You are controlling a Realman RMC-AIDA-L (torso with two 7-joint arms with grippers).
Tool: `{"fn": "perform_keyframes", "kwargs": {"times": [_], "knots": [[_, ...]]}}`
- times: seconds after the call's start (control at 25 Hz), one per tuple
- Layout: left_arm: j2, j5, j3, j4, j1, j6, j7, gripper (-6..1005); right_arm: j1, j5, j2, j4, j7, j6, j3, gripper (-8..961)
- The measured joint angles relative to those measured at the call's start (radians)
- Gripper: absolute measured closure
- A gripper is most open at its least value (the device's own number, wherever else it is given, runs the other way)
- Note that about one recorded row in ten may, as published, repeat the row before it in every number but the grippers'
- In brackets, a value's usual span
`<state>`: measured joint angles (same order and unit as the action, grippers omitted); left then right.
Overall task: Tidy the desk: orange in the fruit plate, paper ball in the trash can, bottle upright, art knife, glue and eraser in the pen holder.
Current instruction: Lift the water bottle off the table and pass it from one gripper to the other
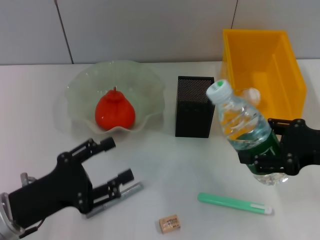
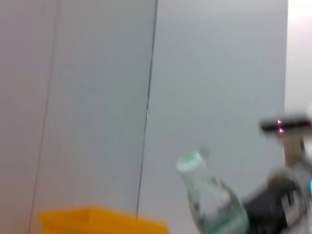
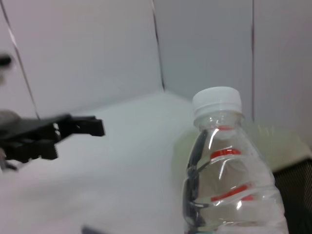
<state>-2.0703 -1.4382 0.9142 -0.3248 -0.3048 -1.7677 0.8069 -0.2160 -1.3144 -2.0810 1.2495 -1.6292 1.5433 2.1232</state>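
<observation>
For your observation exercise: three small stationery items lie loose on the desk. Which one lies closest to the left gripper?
The grey knife, right under the left gripper. The eraser lies farther toward the middle, and the green glue stick lies nearer the right arm.

1. We see our matte black, blocky left gripper (image 1: 116, 161) with linked bars ending in cylindrical fingertips.
2. A silver metal wrist ring (image 1: 7, 220) sits behind its body.
3. Our matte black right gripper (image 1: 260, 150) shows angular, bolted linkage plates.
</observation>
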Motion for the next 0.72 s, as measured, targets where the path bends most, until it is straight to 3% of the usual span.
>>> {"fn": "perform_keyframes", "kwargs": {"times": [0.2,0.48,0.72], "knots": [[-0.001,0.113,0.0,0.109,-0.046,-0.095,0.033,214,-0.02,-0.151,0.002,-0.223,0.248,0.119,0.091,194],[-0.005,0.139,0.004,0.15,-0.115,-0.133,0.117,214,-0.056,-0.217,-0.004,-0.384,0.442,0.182,0.08,194],[-0.006,0.134,0.008,0.166,-0.156,-0.133,0.15,215,-0.145,-0.235,-0.005,-0.546,0.528,0.215,0.07,193]]}}
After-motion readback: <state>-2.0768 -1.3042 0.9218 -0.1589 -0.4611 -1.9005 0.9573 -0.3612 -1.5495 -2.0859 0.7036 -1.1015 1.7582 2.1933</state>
